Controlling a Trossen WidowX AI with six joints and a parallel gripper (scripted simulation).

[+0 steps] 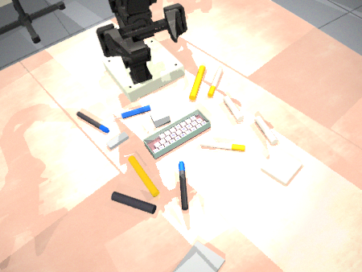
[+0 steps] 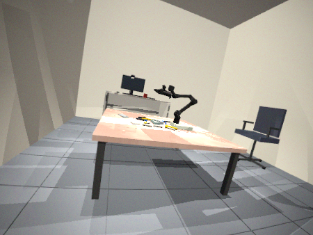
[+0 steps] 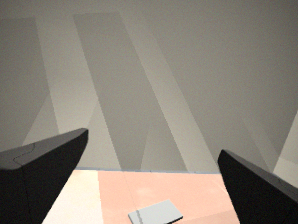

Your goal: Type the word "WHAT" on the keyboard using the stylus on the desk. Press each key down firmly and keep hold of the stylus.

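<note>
A small keyboard (image 1: 177, 133) (image 2: 157, 122) with a grey-green rim and white keys lies at the middle of the desk. Several pen-like sticks lie around it; I cannot tell which is the stylus. Two are black with blue tips: one pen (image 1: 183, 191) in front of the keyboard, one pen (image 1: 89, 120) to its left. Two are white with yellow ends: one stick (image 1: 219, 146) right of the keyboard, one stick (image 1: 215, 80) behind it. My gripper (image 1: 141, 47) (image 2: 159, 89) (image 3: 155, 145) is open and empty, raised high above the desk.
Yellow bars (image 1: 197, 82) (image 1: 143, 176), a blue bar (image 1: 136, 112), a black bar (image 1: 133, 202), white bars (image 1: 233, 109) (image 1: 265, 129) and grey blocks (image 1: 117, 141) (image 1: 162, 121) lie around the keyboard. A white slab (image 1: 282, 168) lies at right, a grey slab (image 1: 201, 259) (image 3: 157, 212) farther out.
</note>
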